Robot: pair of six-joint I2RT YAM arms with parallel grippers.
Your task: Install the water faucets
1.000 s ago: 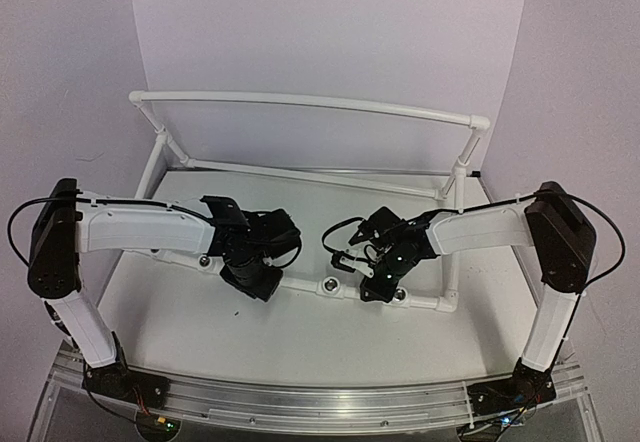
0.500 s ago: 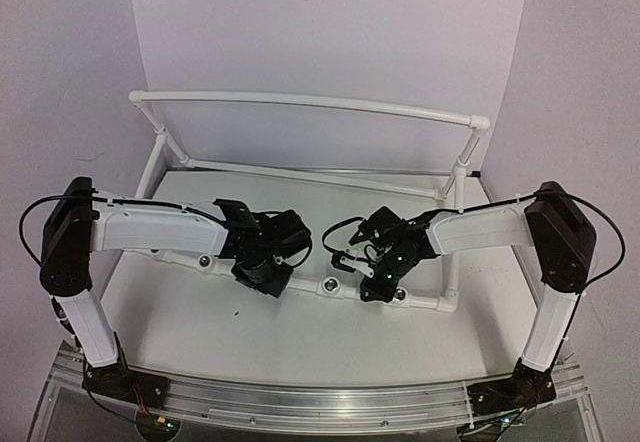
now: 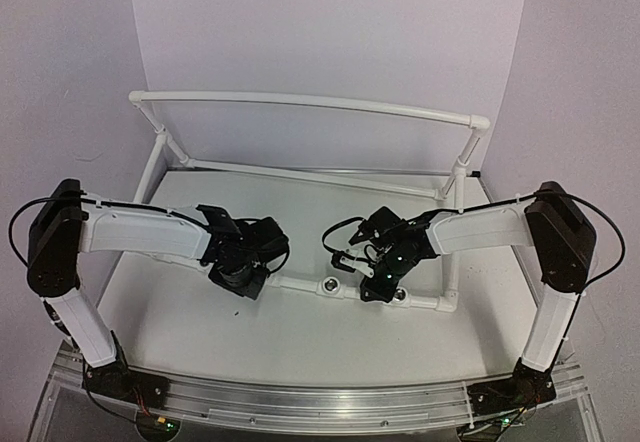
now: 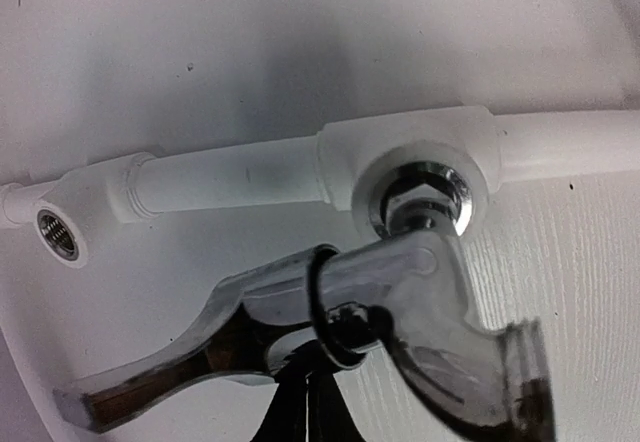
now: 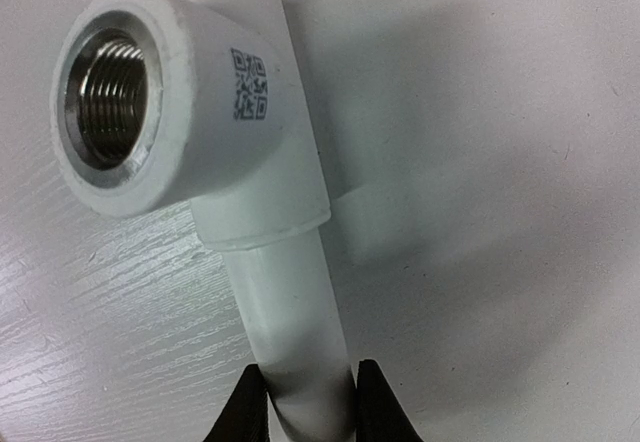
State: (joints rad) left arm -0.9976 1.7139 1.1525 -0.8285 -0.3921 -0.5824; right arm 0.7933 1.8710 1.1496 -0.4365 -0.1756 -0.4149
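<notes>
Right now my left fingers (image 4: 292, 412) are clamped tight on the chrome faucet (image 4: 400, 302), its threaded end at a socket (image 4: 380, 187) in the white pipe (image 5: 290, 302). My right fingers (image 5: 245, 412) pinch that pipe near an open socket.

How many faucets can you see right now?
1. The faucet is held at the left gripper, with its stem in a socket of the front pipe. In the top view that gripper hides it, and others may be out of sight.
</notes>
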